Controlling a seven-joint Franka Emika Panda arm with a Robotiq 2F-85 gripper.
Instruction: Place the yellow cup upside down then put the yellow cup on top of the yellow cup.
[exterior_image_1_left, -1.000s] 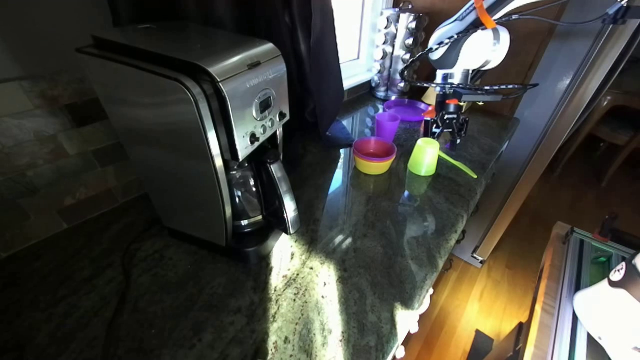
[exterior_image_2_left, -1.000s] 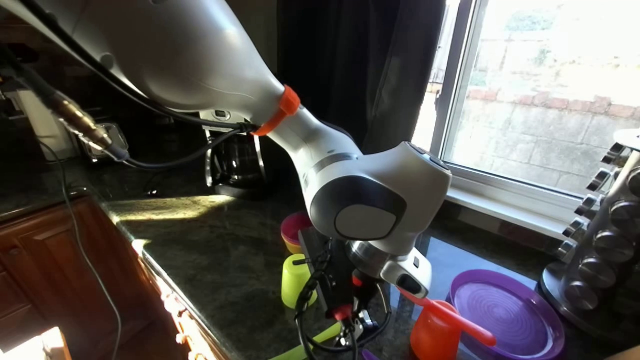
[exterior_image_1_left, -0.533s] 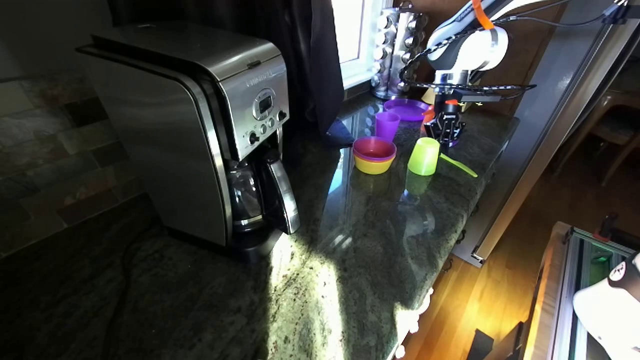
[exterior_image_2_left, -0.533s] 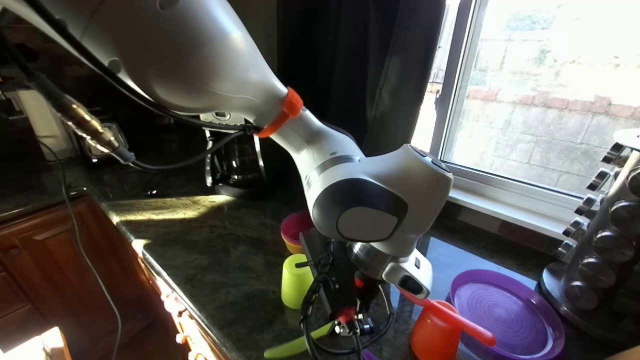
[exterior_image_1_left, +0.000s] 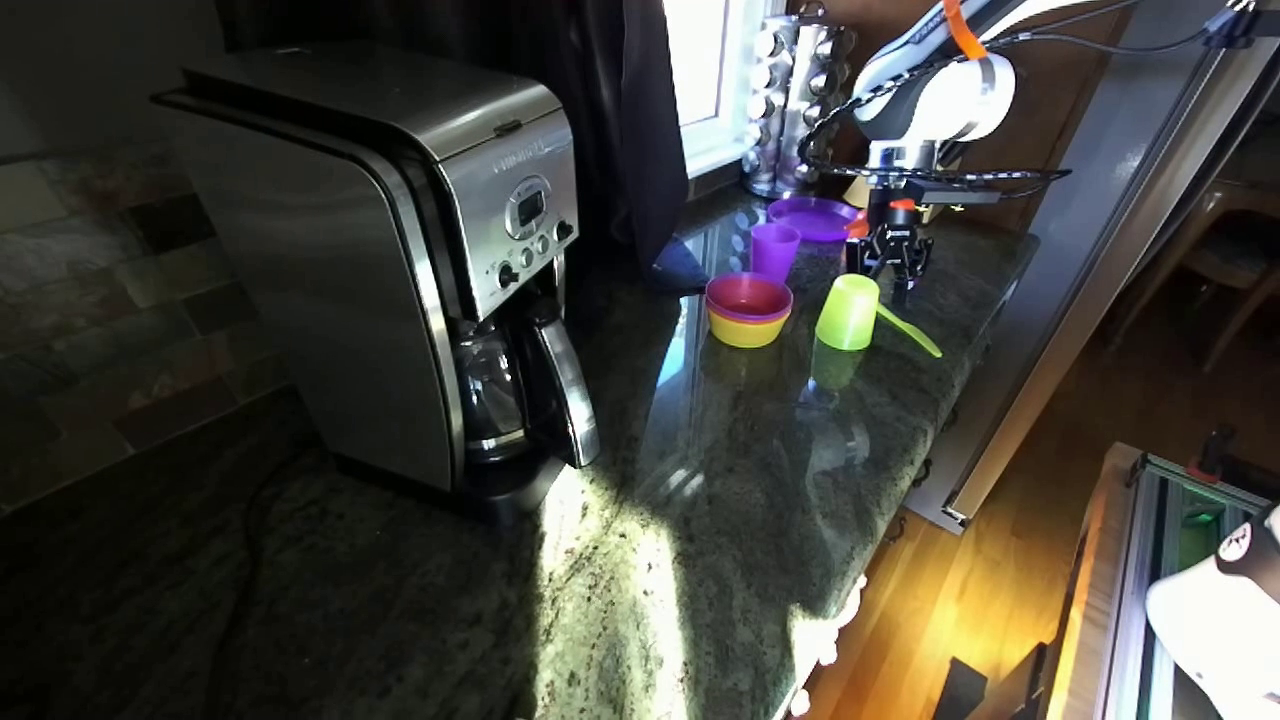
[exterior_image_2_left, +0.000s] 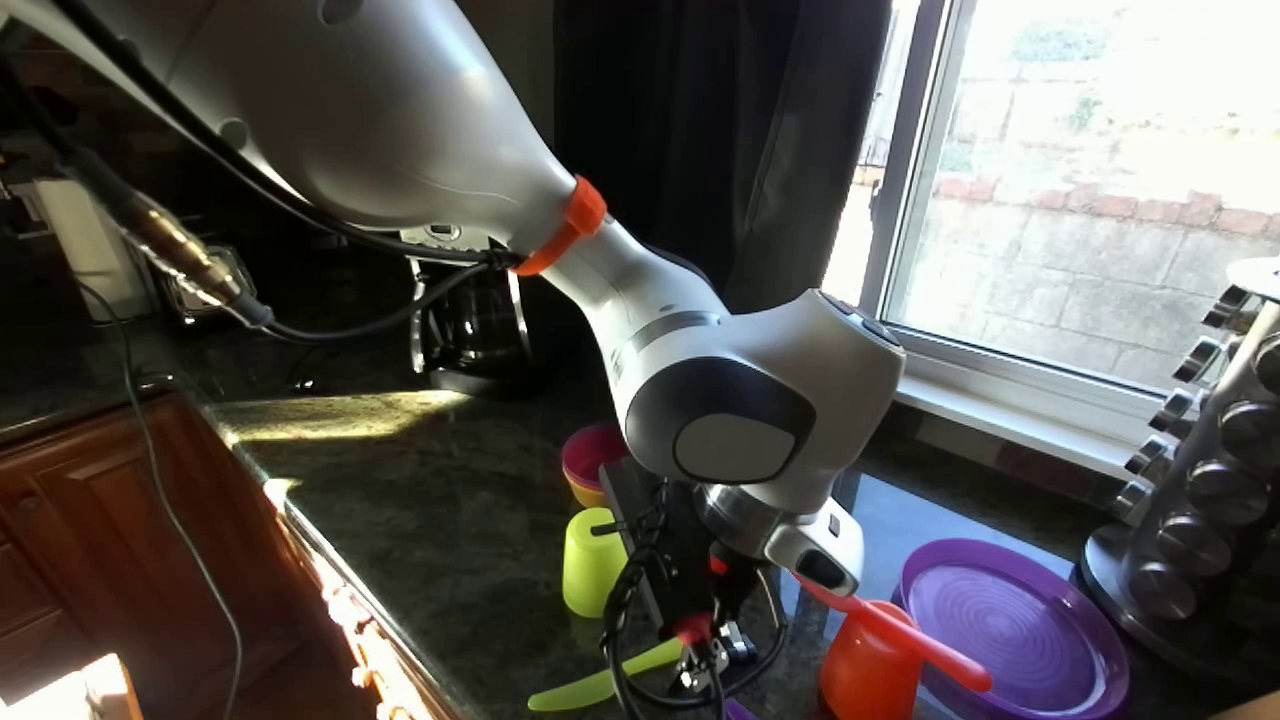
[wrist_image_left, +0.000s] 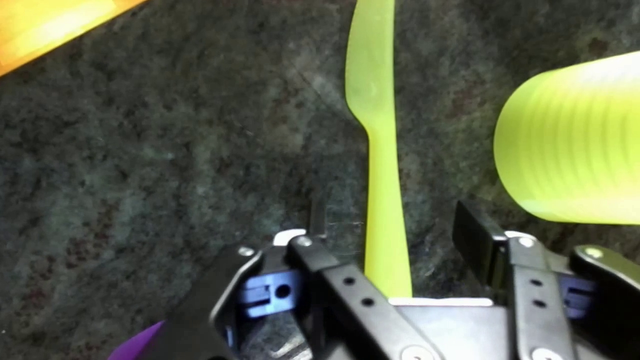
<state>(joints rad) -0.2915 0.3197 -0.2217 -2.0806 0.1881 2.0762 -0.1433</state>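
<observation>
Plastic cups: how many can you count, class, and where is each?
3: the lime plastic cup, upside down beside the lime plastic knife; the purple plastic cup by the stacked red and yellow bowls; the orange plastic cup near the round purple plate. Nested ones may be hidden.

Brought the jaws of the Robotiq gripper (wrist_image_left: 393, 225) closer together, then spread them apart again by now, slightly less wide than a second ago. Moved the yellow-green table knife (exterior_image_1_left: 911, 331) too: swung its blade end nearer the upside-down yellow-green cup (exterior_image_1_left: 848, 315) in both exterior views, and drew its tip (exterior_image_2_left: 538, 702), cut off by the bottom edge a second ago, fully into sight in an exterior view. Also shifted the Panda arm (exterior_image_2_left: 400, 110) slightly rightward and lower there.
</observation>
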